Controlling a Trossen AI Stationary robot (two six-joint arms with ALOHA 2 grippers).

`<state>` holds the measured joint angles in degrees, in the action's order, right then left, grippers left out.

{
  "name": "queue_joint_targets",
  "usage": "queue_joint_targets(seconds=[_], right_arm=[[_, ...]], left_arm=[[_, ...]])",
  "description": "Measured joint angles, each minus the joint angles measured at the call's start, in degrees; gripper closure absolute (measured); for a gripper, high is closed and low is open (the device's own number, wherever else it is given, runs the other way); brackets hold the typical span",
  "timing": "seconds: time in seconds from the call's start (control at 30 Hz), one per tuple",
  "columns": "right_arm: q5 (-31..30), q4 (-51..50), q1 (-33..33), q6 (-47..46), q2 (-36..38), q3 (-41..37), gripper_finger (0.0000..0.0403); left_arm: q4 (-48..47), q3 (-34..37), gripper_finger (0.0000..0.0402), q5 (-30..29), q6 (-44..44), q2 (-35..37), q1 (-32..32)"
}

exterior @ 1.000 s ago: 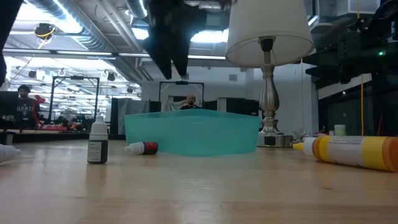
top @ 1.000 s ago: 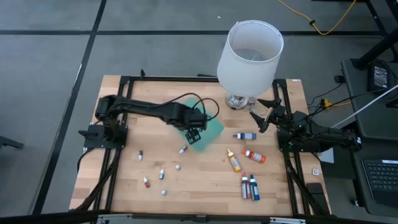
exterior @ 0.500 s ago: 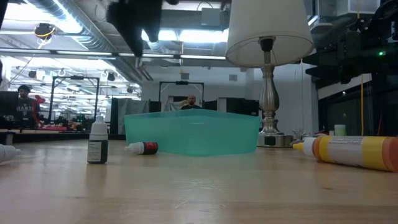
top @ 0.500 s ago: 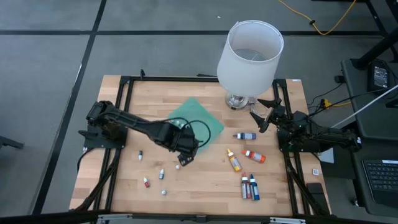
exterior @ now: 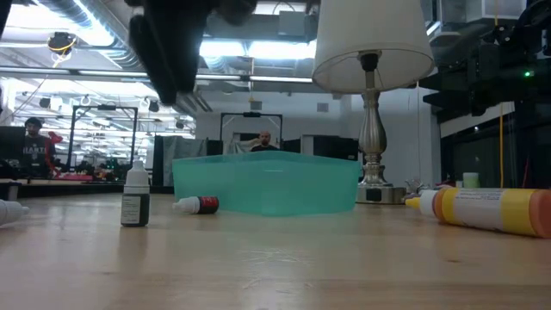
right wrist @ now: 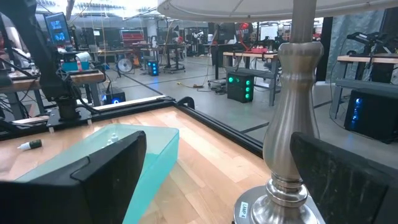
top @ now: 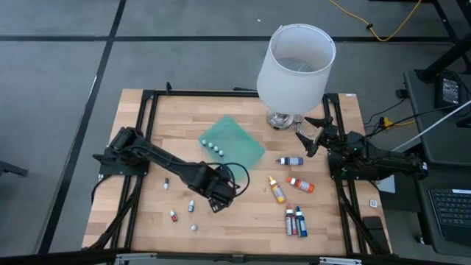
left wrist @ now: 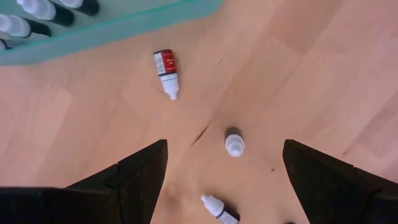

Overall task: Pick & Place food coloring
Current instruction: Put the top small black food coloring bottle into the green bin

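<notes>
The left gripper (left wrist: pixel 224 180), fingers spread and empty, hangs over an upright white-capped bottle (left wrist: pixel 234 142) standing just ahead between them on the table (left wrist: pixel 323 68); the right arm waits far off.

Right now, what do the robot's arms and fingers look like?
Both arms are black, jointed metal. The left arm trails a looped black cable near its gripper. The left gripper's two fingers are dark, flat wedges. The right gripper looks black and spiky.

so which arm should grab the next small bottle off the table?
Left. Its open gripper hangs right over the upright small bottle near the table's middle. The right gripper is parked by the lamp, well away from the bottles.
</notes>
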<state>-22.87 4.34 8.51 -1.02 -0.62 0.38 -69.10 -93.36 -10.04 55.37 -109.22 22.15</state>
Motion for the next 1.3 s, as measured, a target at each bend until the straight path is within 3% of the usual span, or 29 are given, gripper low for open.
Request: queue_joint_targets(seconds=[0.5, 0.77, 1.13, 1.3], right_arm=[[0.0, 0.0, -0.01, 0.0, 0.0, 0.0, 0.0006], [0.0, -0.01, 0.0, 0.0, 0.0, 0.0, 0.0006], [0.0, 0.0, 0.0, 0.0, 0.0, 0.0, 0.0006], [0.0, 0.0, -0.01, 0.0, 0.0, 0.0, 0.0006]], left_arm=[[2.31, 0.48, 0.0093, 3.87, -0.62, -7.6, 1.86], [8.17, 6.6, 0.0093, 6.56, -0.17, -8.03, 1.86], [8.22, 6.78, 0.0095, 5.39, -3.56, -7.99, 0.87], [8.59, 6.78, 0.0118, 5.68, -4.29, -7.99, 0.86]])
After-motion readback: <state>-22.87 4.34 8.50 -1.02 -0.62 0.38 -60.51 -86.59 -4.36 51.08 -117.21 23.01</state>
